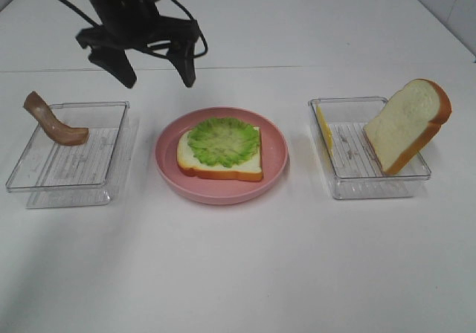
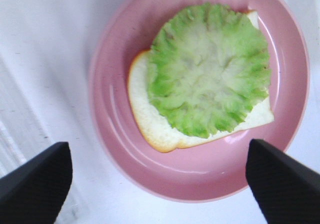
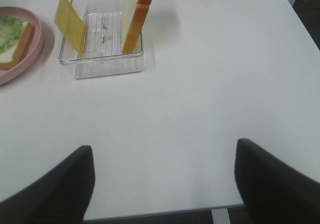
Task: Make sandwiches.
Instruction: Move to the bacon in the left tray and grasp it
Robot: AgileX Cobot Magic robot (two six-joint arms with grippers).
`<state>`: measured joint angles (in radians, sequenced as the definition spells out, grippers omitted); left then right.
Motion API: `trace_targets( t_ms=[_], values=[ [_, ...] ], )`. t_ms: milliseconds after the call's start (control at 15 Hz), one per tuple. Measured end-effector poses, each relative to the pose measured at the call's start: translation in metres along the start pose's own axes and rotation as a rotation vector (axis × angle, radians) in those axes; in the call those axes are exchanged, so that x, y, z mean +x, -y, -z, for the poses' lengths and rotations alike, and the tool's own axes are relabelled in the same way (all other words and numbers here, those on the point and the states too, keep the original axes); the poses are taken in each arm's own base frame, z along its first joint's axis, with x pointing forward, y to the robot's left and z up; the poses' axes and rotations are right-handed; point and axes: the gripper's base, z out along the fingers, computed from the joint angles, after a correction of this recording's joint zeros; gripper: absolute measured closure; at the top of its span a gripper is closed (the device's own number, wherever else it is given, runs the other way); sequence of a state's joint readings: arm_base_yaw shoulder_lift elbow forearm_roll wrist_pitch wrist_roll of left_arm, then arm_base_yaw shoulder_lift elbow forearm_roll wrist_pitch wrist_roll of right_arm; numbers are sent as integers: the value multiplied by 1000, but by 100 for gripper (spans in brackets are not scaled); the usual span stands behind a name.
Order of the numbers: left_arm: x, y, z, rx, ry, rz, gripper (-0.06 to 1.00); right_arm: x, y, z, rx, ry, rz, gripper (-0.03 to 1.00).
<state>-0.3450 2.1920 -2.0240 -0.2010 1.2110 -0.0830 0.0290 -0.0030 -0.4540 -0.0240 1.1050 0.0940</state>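
while the left pincer (image 1: 158, 79) hangs in the air with its two black fingers (image 2: 35, 184) spread wide and nothing between them, we see the half-built sandwich (image 1: 220, 154) lying below it, untouched. that sandwich is a square white bread slice with orange-brown crust (image 1: 195, 163), flat on the round pink plate (image 1: 277, 158) in the middle of the white table (image 1: 238, 273), with a ruffled green lettuce leaf (image 1: 223, 141) spread on top. in the high view the released pincer appears behind the plate, toward its left side; in the left wrist view the bread and lettuce show just ahead of the fingertips (image 2: 280, 179), between their lines, touched by neither.

left of the plate we find a clear plastic tray (image 1: 30, 177), where a brown meat strip (image 1: 53, 121) leans at the back left corner, one end raised above the rim. right of the plate stands a second clear plastic tray (image 1: 372, 188); a second white bread slice (image 1: 405, 125) stands tilted against its right wall, and a yellow cheese square (image 1: 324, 128) stands on edge against its left wall. the right pincer (image 3: 165, 184) hovers over bare table, well apart from that tray, its fingers (image 3: 50, 184) wide apart and empty, as the right wrist view shows.
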Motion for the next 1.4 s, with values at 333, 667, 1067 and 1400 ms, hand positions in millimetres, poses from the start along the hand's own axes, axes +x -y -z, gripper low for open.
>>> trace_targets(
  t_ms=[333, 667, 1067, 1400],
  values=[
    [12, -89, 63, -138, 79, 128, 8, 0, 0, 0, 0, 0, 0, 21],
    [21, -161, 53, -186, 18, 154, 8, 0, 0, 0, 0, 0, 0, 21],
    [24, -179, -11, -166, -125, 139, 8, 0, 0, 0, 0, 0, 0, 21],
    [21, -185, -30, -166, -133, 139, 13, 0, 0, 0, 0, 0, 0, 21]
  ],
)
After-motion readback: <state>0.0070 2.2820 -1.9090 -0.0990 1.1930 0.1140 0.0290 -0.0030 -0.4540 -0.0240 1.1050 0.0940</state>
